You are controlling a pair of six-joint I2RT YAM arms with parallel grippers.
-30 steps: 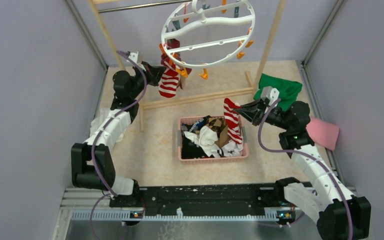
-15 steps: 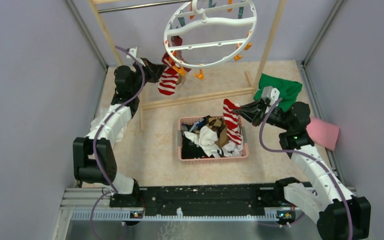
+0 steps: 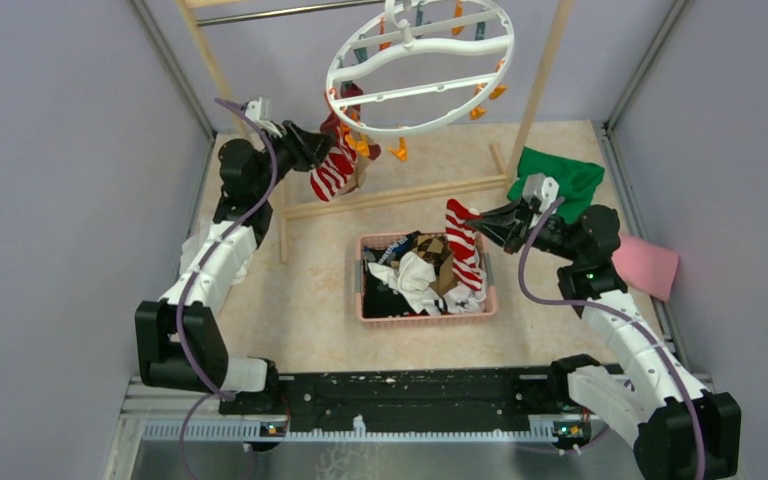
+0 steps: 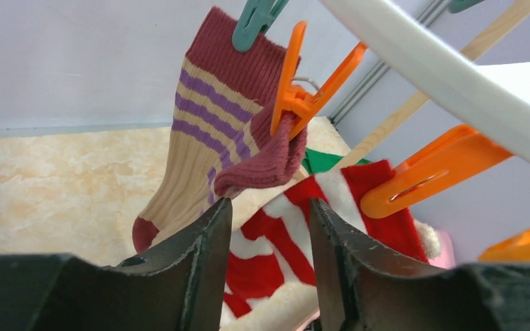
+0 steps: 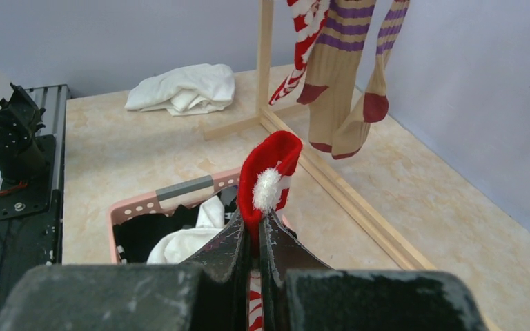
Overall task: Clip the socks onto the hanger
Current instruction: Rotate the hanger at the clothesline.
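Left gripper (image 4: 269, 207): jaws parted, nothing pinched. Sits at 8 o'clock edge of hanger (image 4: 442, 72) in top view.
Hung red-white sock (image 4: 359, 186): just beyond fingertips, cuff at orange peg (image 4: 414, 183). Tan-maroon sock (image 4: 200, 145) clipped at its 10 o'clock.
Risk: depth of peg bite unclear. A finger snagging cuff on pull-back could tug sock free and swing ring.
Right gripper (image 5: 255, 221): clamped on second red-white sock (image 5: 269, 158), over 2 o'clock corner of basket (image 5: 159, 200).
Risk: dangling toe may catch pile on lift.
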